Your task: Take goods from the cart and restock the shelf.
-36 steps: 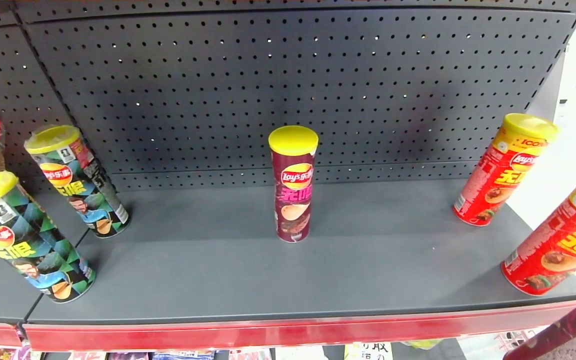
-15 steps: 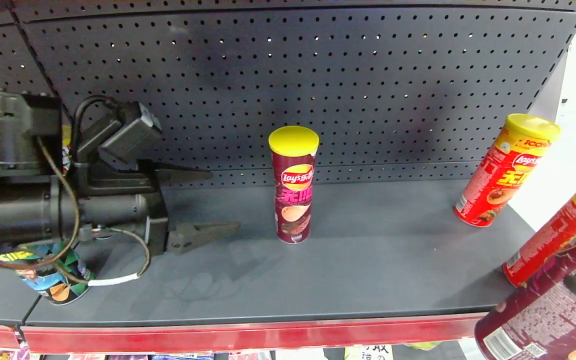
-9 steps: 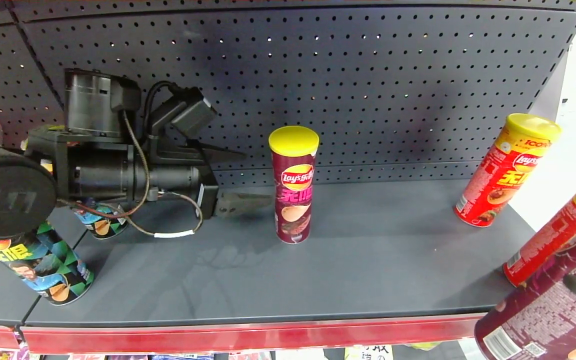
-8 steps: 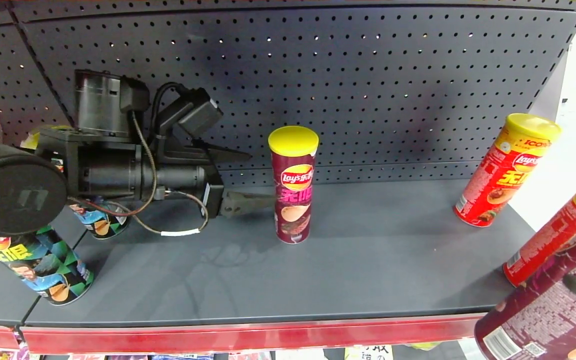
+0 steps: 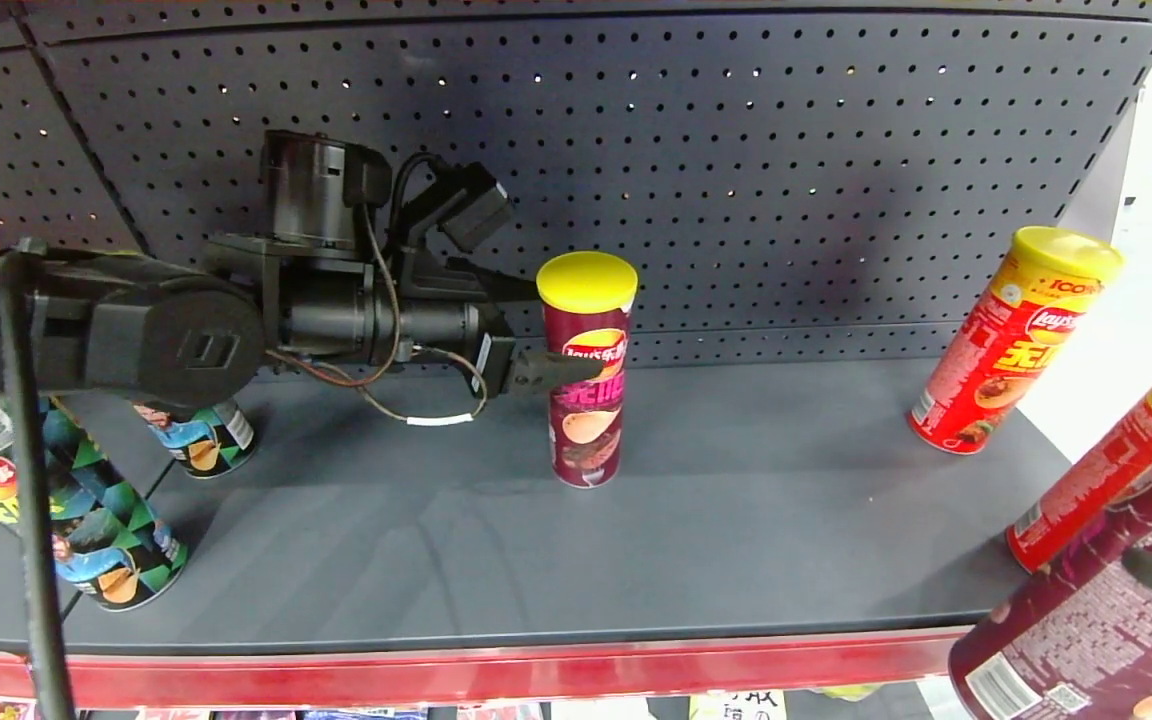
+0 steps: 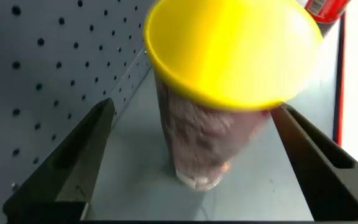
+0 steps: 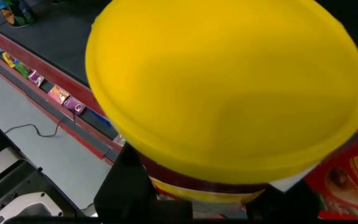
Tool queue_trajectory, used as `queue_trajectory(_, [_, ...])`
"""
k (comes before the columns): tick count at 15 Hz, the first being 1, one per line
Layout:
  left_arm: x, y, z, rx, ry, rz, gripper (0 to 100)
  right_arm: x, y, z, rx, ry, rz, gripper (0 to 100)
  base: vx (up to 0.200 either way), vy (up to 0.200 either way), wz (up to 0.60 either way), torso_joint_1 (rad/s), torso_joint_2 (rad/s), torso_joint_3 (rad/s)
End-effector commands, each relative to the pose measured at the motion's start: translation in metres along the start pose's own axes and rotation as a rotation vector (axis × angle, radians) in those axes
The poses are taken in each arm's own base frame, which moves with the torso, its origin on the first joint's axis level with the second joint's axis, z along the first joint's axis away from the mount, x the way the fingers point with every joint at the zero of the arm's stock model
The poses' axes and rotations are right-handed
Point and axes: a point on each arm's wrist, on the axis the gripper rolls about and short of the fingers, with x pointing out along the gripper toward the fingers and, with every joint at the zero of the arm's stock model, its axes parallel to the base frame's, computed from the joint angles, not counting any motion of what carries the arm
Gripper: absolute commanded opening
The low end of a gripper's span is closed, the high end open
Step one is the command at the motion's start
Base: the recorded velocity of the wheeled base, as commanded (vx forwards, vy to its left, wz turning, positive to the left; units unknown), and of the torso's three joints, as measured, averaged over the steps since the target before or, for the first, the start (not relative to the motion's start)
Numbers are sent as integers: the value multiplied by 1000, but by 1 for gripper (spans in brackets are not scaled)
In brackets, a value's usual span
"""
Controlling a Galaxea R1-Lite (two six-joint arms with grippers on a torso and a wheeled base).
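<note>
L pincer (image 6: 192, 111) wide astride maroon can (image 5: 588, 420) on shelf (image 5: 756, 520); R pincer (image 7: 207, 194) grips 2nd maroon can (image 5: 1076, 645).

The central chip can (image 5: 586, 410) is coloured maroon and capped with a yellow lid (image 6: 229, 50). The two right-hand chip cans (image 5: 1011, 340) are coloured red, with yellow lettering and yellow lids. The two left-hand chip cans (image 5: 106, 540) are patterned in teal, green and black triangles. The pegboard (image 5: 736, 180) is finished dark grey with a regular hole grid. The shelf deck (image 5: 736, 520) is grey; its front strip (image 5: 496, 672) is red. The held chip can (image 5: 1086, 630) is maroon with white print.
</note>
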Motion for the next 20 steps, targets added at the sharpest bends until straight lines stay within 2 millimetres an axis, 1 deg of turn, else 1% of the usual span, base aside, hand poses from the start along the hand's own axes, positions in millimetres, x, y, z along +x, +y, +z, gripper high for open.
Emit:
queue_trajectory(1, [9,3,-1,0,-2,-6,100,0,0,0,0,1,1,0,0,0,0,0,0,0])
queue_trajectory(2, [11,4,0,-5,-4,-9,100,0,0,-1,0,3,1,0,0,0,0,0,0,0])
queue_trajectory(5, [18,-6,4,-41,-9,-37,100,1,0,-1,1,4,0,0,0,0,0,0,0,0])
queue_trajectory(8, [25,-3,2,-42,-7,-38,100,2,-1,0,2,8,0,0,0,0,0,0,0,0])
queue_trajectory(11, [28,-2,1,-41,-2,-30,100,2,-1,-1,5,11,1,0,0,0,0,0,0,0])
queue_trajectory(12, [31,-4,0,-41,1,-29,0,2,-1,-2,7,13,1,0,0,0,0,0,0,0])
queue_trajectory(14, [35,-3,-2,-42,-17,-24,0,2,-1,-1,12,11,2,0,0,0,0,0,0,0])
queue_trajectory(16, [38,-11,-5,-50,-4,-53,0,3,-1,-1,14,16,2,0,0,0,0,0,0,0])
queue_trajectory(17, [36,-17,-9,-58,8,-70,0,3,-1,-1,13,14,2,0,0,0,0,0,0,0])
queue_trajectory(20, [7,-40,-13,-77,23,-127,0,3,-1,2,13,7,3,0,0,0,0,0,0,0])
